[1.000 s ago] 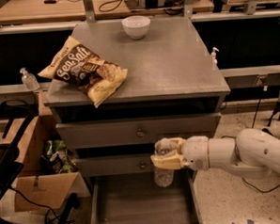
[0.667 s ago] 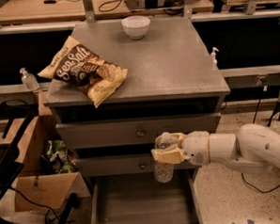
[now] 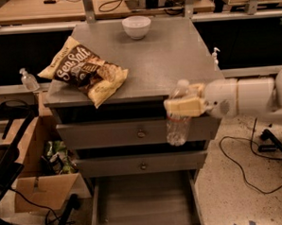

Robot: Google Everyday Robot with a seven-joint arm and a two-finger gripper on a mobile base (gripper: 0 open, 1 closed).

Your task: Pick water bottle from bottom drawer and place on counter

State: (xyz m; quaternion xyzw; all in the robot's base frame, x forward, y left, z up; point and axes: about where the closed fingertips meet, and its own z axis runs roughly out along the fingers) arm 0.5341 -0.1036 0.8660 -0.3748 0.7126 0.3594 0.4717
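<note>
The water bottle (image 3: 178, 124), clear ribbed plastic with a white cap, hangs upright in front of the counter's front edge, its cap just above the top level. My gripper (image 3: 181, 106) comes in from the right on a white arm and is shut on the bottle's upper half. The bottom drawer (image 3: 144, 199) is pulled open below, its flat floor bare. The counter (image 3: 169, 56) is the grey slab behind the bottle.
A Sea Salt chip bag (image 3: 86, 71) lies on the counter's front left. A white bowl (image 3: 136, 26) stands at the back. Two shut drawer fronts with knobs (image 3: 140, 132) are under the top. A cardboard box (image 3: 38, 186) and cables are on the floor left.
The gripper has lifted the water bottle from just above the open drawer up to the height of the counter's front edge.
</note>
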